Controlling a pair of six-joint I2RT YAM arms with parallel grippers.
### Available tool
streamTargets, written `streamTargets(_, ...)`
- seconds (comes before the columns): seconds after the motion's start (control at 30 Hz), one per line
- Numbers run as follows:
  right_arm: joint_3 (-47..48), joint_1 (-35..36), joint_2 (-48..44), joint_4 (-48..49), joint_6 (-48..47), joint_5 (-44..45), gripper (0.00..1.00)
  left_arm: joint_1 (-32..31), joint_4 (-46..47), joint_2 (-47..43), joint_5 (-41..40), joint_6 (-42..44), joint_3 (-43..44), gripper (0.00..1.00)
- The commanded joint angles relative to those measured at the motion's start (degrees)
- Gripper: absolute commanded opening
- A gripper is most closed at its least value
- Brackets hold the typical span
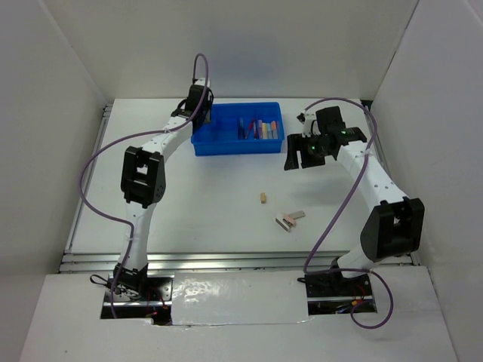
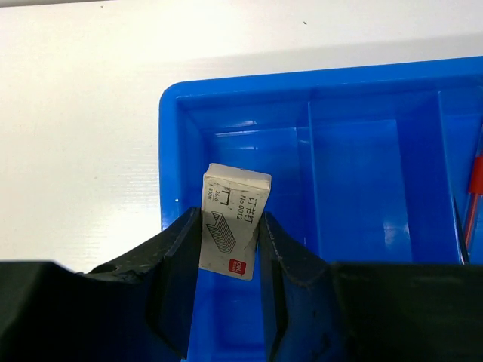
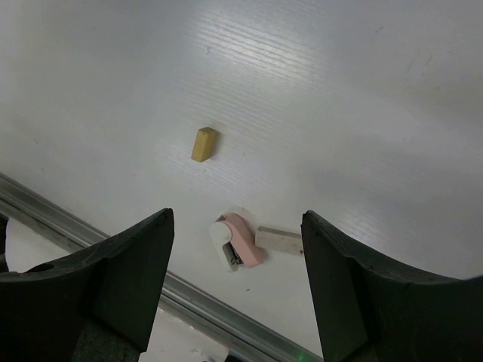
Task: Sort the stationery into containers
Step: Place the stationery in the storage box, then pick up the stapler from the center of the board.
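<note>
My left gripper (image 1: 198, 113) hangs over the left end compartment of the blue tray (image 1: 226, 148). In the left wrist view it (image 2: 230, 218) is shut on a small white printed box (image 2: 226, 192), held above the tray's blue floor (image 2: 362, 173). Pens and markers (image 1: 260, 128) lie in the tray's right compartments; a red pen (image 2: 475, 181) shows at the edge. My right gripper (image 1: 300, 154) is open and empty, right of the tray. Under it (image 3: 235, 219) lie a tan piece (image 3: 204, 144), a pink and white item (image 3: 238, 241) and a white eraser block (image 3: 279, 240).
In the top view the tan piece (image 1: 263, 197), the pink item (image 1: 284, 222) and the white block (image 1: 296, 215) lie mid-table, toward the near edge. A metal rail (image 3: 189, 298) runs along the table's near edge. White walls enclose the table on three sides.
</note>
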Motion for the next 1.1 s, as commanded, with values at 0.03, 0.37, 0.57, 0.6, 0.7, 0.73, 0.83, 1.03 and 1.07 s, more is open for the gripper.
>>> streamTargets(0.03, -0.33, -0.47, 0.03, 1.22, 0.19, -0.76, 0.75, 0.01, 1.85, 0.74, -1.49, 0.01, 1.4, 0.36)
streamTargets(0.37, -1.03, -0.12, -0.84, 0.34, -0.6, -0.58, 0.75, -0.26, 1.68, -1.46, -0.44, 0.18, 0.26, 0.68)
streamTargets(0.57, -2.59, 0.15, -1.19, -9.5, -14.12, -6.29, 0.68, -0.17, 1.94, -9.0, 5.25, 1.07, -4.57, 0.69)
streamTargets(0.6, -3.48, 0.41, -1.81, -11.07, -18.32, -6.12, 0.66, 0.01, 2.99, -13.02, 7.02, 1.59, -8.23, 0.69)
streamTargets(0.7, -8.75, 0.59, -4.62, -11.18, -25.11, -3.15, 0.56, 0.18, 4.4, -22.25, 15.71, 3.52, -16.49, 0.68)
streamTargets(0.73, -9.98, 0.76, -5.23, -11.0, -26.43, -2.52, 0.48, 0.18, 4.58, -24.29, 17.65, 3.7, -18.62, 0.69)
streamTargets(0.83, -15.77, 1.9, -7.34, -8.64, -30.39, -0.5, 0.39, 0.1, 2.3, -32.29, 22.05, 2.22, -25.48, 0.69)
streamTargets(1.03, -17.9, 6.21, -4.55, -7.22, -29.79, -1.1, 0.37, -0.34, -2.1, -45.66, 25.23, 1.68, -37.61, 0.7)
streamTargets(1.07, -18.34, 6.91, -4.28, -6.88, -29.26, -0.76, 0.38, -0.61, -2.36, -48.37, 24.53, 1.77, -39.28, 0.7)
